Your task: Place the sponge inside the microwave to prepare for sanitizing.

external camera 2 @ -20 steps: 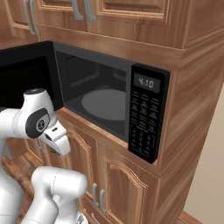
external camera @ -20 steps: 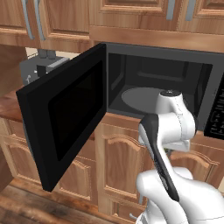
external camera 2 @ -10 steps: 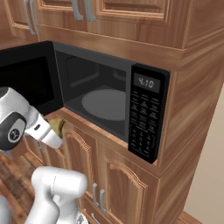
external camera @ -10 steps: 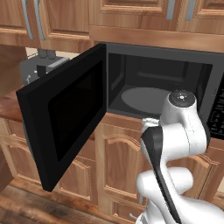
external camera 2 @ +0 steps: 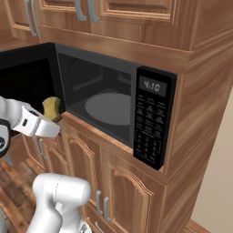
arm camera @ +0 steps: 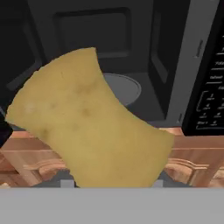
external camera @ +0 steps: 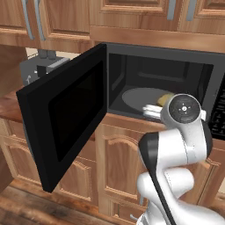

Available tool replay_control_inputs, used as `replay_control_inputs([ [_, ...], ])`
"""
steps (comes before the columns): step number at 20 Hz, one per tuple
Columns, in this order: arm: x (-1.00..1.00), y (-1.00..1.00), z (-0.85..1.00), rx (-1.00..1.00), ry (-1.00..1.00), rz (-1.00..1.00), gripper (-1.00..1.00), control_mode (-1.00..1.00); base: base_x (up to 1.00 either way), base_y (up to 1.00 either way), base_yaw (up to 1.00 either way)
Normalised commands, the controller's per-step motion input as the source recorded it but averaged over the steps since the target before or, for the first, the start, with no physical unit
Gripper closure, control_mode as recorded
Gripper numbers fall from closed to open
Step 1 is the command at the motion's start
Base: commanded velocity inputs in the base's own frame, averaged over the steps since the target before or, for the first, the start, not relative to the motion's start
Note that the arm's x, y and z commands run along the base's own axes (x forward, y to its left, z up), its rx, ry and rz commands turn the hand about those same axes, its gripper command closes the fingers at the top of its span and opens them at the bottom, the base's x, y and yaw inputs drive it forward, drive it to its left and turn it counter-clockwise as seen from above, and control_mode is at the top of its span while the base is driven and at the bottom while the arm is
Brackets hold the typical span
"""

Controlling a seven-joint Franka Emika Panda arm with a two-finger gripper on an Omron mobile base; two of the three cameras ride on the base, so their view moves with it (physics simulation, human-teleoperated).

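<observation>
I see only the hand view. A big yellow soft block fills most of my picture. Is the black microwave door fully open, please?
Observer: Yes. In the left base view the black microwave door is swung wide to the left, and the cavity of the black built-in microwave is open.
Operator: Is the block already inside the cavity?
Observer: Not yet. In the right base view the yellow-olive sponge is in the two-finger gripper in front of the opening, at its left edge.
Operator: Does something lie on the round plate?
Observer: No, the right base view shows the grey round turntable bare.
</observation>
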Motion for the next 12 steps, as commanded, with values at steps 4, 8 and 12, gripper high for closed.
replay_control_inputs([
  [4, 0.76, -0.04, 0.0, -0.06, 0.03, -0.03, 1.0, -1.0, 0.0, 0.0, 0.0],
  [8, 0.86, -0.48, -0.07, 0.0, 0.1, 0.0, 1.0, -1.0, 0.0, 0.0, 0.0],
  [12, 0.67, -0.48, -0.01, 0.0, 0.09, 0.0, 1.0, -1.0, 0.0, 0.0, 0.0],
])
